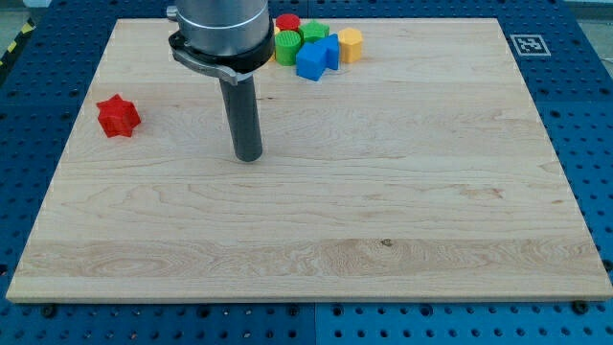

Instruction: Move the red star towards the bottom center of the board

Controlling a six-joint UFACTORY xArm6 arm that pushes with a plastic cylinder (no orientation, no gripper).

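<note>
No containers on the board (383, 240); it's pale wood with visible grain, and there's no claw, just a bare rod. Red star (118, 115) sits alone at the left edge, mid-far. My tip (248, 157) is well right of it, not touching anything. Far centre cluster, packed together: red cylinder (287, 22), green blocks (287, 44), blue blocks (316, 57), yellow block (351, 44).

Board (316, 240): pale wood, fine grain streaks.
Star (119, 116): red, left of board centre.
Cluster at board's top edge: red block (287, 22), green blocks (286, 46), blue blocks (312, 61), yellow block (351, 44).
Tip (248, 157): dark grey.
Marker (526, 44): black-and-white squares.
Table (584, 115): blue, dotted holes.
</note>
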